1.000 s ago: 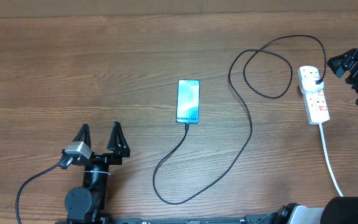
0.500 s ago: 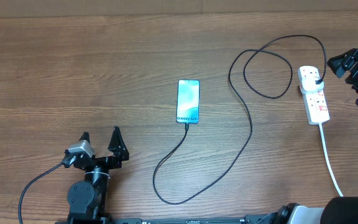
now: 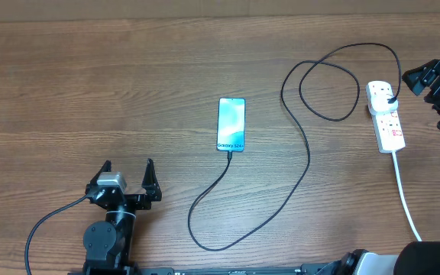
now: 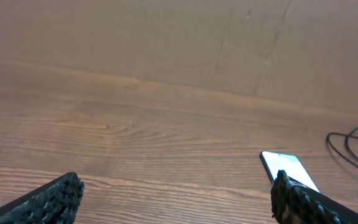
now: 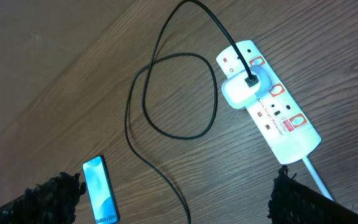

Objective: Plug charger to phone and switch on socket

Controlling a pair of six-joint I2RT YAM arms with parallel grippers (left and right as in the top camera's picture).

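Observation:
The phone [image 3: 231, 124] lies flat mid-table with its blue screen up; it also shows in the right wrist view [image 5: 99, 190] and the left wrist view [image 4: 288, 168]. The black charger cable [image 3: 305, 164] runs from the phone's near end in a loop to a white adapter in the white socket strip [image 3: 386, 117], which also shows in the right wrist view [image 5: 272, 112]. My left gripper [image 3: 127, 174] is open and empty at the front left. My right gripper [image 5: 173, 196] is open and empty, held above the table at the far right beside the socket.
The socket's thick white cord [image 3: 405, 200] runs toward the table's front right edge. A cardboard wall [image 4: 179, 43] stands behind the wooden table.
My left gripper has drawn back toward the front edge and turned a little. The phone, cable, socket and right arm have not moved.

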